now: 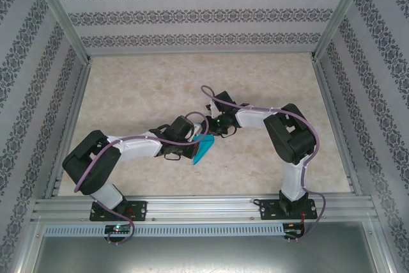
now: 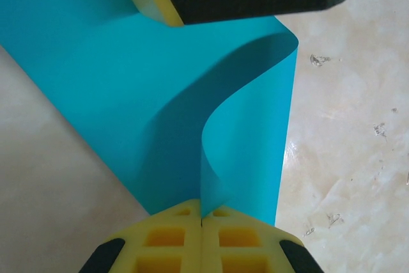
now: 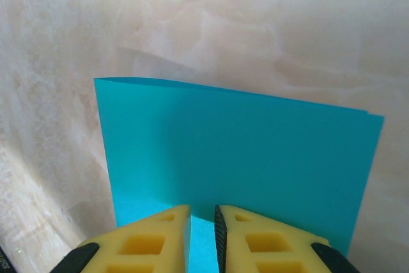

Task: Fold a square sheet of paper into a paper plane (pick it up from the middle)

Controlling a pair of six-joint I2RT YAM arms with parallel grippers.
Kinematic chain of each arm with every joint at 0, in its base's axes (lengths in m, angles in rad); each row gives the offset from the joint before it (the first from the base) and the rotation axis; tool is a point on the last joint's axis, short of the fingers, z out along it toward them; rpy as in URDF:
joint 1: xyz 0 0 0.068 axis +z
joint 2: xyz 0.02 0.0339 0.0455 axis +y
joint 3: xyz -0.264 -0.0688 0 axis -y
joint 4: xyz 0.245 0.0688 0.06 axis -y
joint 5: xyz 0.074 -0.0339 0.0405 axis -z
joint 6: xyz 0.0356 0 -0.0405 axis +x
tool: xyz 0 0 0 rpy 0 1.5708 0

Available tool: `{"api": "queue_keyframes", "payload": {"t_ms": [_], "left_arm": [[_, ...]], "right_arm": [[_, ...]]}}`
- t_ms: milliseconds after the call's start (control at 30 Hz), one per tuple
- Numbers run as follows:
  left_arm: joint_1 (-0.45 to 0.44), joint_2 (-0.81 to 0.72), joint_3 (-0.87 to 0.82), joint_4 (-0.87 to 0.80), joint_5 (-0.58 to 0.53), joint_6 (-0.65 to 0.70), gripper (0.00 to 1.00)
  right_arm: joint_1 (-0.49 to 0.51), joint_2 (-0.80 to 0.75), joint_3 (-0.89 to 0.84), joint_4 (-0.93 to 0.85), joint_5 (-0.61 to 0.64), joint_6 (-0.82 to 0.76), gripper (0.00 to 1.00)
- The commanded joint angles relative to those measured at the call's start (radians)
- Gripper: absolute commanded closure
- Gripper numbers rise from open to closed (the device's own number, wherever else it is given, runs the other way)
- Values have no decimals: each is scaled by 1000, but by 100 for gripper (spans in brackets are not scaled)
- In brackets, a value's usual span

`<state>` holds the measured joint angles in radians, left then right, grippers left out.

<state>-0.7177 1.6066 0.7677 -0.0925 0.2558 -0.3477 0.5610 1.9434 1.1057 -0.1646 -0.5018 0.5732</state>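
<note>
Teal folded paper point(image 1: 203, 150) is held at the middle of the table point(image 1: 268, 87): a raised edge is pinched by the closed left gripper point(image 2: 201, 212); the right gripper point(image 3: 203, 212) is set over it, fingers slightly apart, nothing gripped

Square sheet of paper point(image 3: 236, 158): thin teal paper, matt, smooth, unprinted; soft curl where lifted.
Counter point(image 1: 192, 81): beige marble-look surface, smooth, faint sheen, a few small scuffs.
Left pincer point(image 2: 202, 222): yellow moulded pads, rubbery or plastic, matt, with recessed square pockets; black matt shells at the sides.
Right pincer point(image 3: 203, 212): same yellow matt pads and black shells.
Frame point(image 1: 204, 208): bare aluminium profile, dull metallic shine.
Walls point(image 1: 192, 17): pale matt covering with dark ornamental bands; cloth or paper not discernible.
Cables point(image 1: 134, 137): purple sheath, smooth.
</note>
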Motion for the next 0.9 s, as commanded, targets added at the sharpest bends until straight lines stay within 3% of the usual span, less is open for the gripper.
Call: {"api": "queue_keyframes", "payload": {"t_ms": [0, 300, 867], "left_arm": [[12, 5, 0, -2, -21, -1, 99], [12, -23, -41, 35, 52, -40, 98], [12, -5, -16, 32, 0, 4, 98]], "right_arm": [[11, -9, -26, -32, 29, 7, 80], [10, -15, -32, -32, 34, 7, 80], [12, -14, -42, -16, 31, 18, 79]]}}
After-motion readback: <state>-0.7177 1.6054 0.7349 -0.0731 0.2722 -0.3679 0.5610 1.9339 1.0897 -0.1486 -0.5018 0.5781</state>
